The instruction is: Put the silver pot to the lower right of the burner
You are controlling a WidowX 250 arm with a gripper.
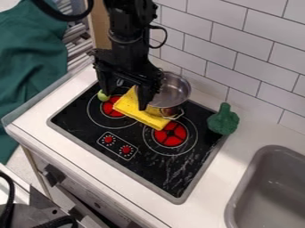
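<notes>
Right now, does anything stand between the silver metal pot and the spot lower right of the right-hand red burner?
Partly: the yellow cloth lies beside the pot, its end lapping the upper-left edge of the burner. The green toy broccoli sits right of a direct path.

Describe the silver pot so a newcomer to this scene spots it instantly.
Find the black stovetop set in the white counter, then look toward its edge nearest the tiled wall. The silver pot is there, round and open-topped. Shiny metal sets it apart from the yellow cloth and green broccoli-shaped toy.
</notes>
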